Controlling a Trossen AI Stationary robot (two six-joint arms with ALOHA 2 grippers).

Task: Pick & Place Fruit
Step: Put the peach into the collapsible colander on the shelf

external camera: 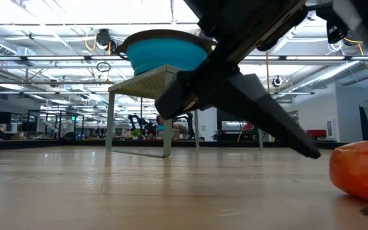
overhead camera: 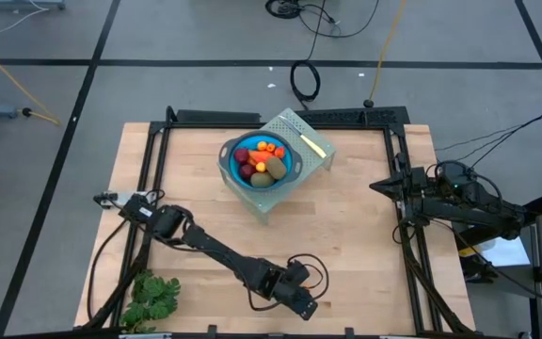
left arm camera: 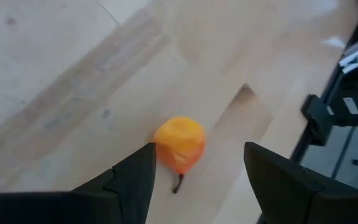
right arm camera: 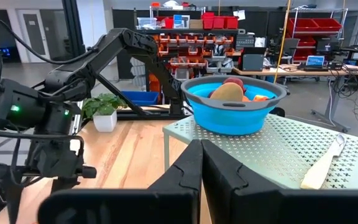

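A small orange fruit [left arm camera: 180,142] with a dark stem lies on the wooden table near its front edge; it also shows in the low view as the orange fruit [external camera: 361,170]. My left gripper [left arm camera: 201,152] is open and slants down over it, one finger on each side, the fruit close to one fingertip [left arm camera: 146,163]. In the high view my left gripper [overhead camera: 305,304] hides the fruit. A blue bowl [overhead camera: 283,175] holds several fruit pieces: dark red, orange and olive-brown. My right gripper [right arm camera: 202,163] is shut and waits at the table's right edge.
The bowl stands on a pale green perforated stand [overhead camera: 294,124] at the table's far middle, with a yellow-handled knife beside it. A leafy green plant in a white pot stands at the near left corner. Black frame rails [overhead camera: 405,235] run along the table's sides.
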